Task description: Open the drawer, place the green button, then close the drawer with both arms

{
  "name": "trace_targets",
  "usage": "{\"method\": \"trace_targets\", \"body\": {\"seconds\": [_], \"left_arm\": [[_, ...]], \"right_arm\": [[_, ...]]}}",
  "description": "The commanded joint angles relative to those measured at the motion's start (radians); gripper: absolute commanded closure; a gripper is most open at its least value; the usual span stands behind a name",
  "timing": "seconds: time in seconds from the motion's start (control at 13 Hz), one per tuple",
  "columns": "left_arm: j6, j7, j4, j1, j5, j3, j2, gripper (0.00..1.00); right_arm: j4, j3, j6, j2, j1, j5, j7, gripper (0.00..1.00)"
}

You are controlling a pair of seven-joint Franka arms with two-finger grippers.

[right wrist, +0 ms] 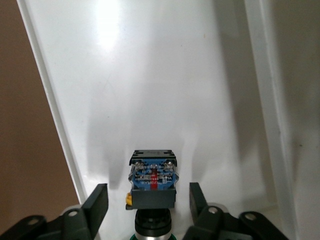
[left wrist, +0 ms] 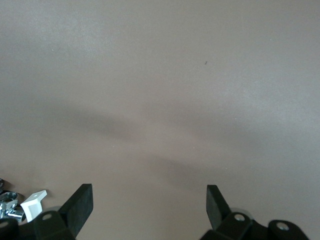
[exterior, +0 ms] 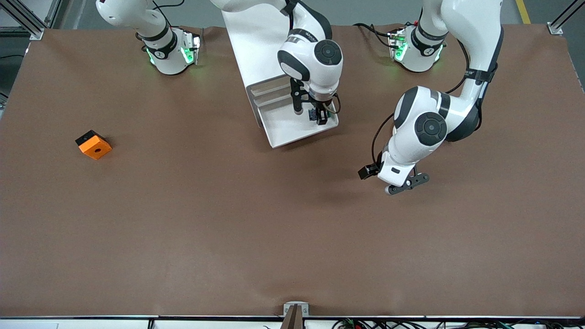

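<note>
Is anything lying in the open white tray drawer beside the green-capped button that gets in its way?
Nothing visible does. The right pincer is over the open white tray drawer, its fingers apart on either side of the green-capped button; the floor around it is bare. The left pincer waits open over the brown table.

White drawer [exterior: 292, 130], blue-and-black button [right wrist: 152, 182] with perhaps a green cap, orange-and-black block [exterior: 93, 145], brown table [exterior: 228, 219].

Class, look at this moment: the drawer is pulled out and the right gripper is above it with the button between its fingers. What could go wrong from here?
1. The right gripper has its fingers apart beside the button, which lies on its side in the open drawer; it may roll.
2. If the button ends up sticking up, closing the drawer could catch it.
3. The left gripper, open over bare table, waits apart from the drawer and must reach it.
</note>
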Motion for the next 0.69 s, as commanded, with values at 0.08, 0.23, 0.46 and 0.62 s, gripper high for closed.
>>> {"method": "trace_targets", "body": {"seconds": [0.08, 0.23, 0.46, 0.62], "left_arm": [[0.001, -0.012, 0.015, -0.003, 0.007, 0.001, 0.008, 0.00], [0.001, -0.010, 0.015, -0.001, 0.007, 0.001, 0.010, 0.00], [0.001, -0.016, 0.017, -0.009, 0.005, 0.001, 0.008, 0.00], [0.001, -0.041, 0.029, -0.019, 0.004, -0.001, 0.011, 0.00]], "right_arm": [[0.023, -0.015, -0.055, 0.008, -0.004, -0.009, -0.034, 0.00], [0.043, -0.015, -0.122, -0.003, -0.039, -0.001, -0.089, 0.00], [0.161, -0.012, -0.343, -0.005, -0.108, 0.009, -0.277, 0.00], [0.222, -0.007, -0.469, -0.028, -0.172, 0.020, -0.412, 0.00]]}}
